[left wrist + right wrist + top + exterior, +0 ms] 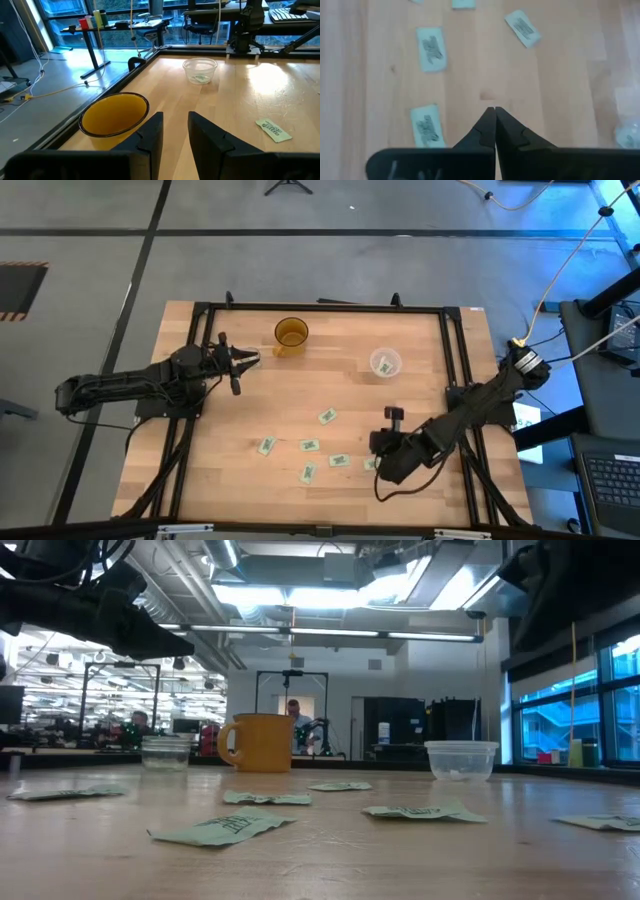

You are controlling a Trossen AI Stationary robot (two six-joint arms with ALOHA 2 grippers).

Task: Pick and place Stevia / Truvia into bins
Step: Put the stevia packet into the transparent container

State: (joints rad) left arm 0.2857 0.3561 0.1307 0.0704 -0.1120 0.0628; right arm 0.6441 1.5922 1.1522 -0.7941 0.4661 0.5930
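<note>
Several pale green, dark-printed Stevia packets lie flat on the near half of the table, also seen in the low view and the right wrist view. The wider clear cup stands toward the far right with one packet inside. The small glass cup stands left of the amber mug. My left gripper hovers over that small cup, open and empty. My right gripper is above the near-right packets, shut with nothing between its fingers.
The amber mug stands near the far edge, just right of my left gripper. A black frame rail runs around the tabletop. Bare wood lies between the mug, the wider cup and the packets.
</note>
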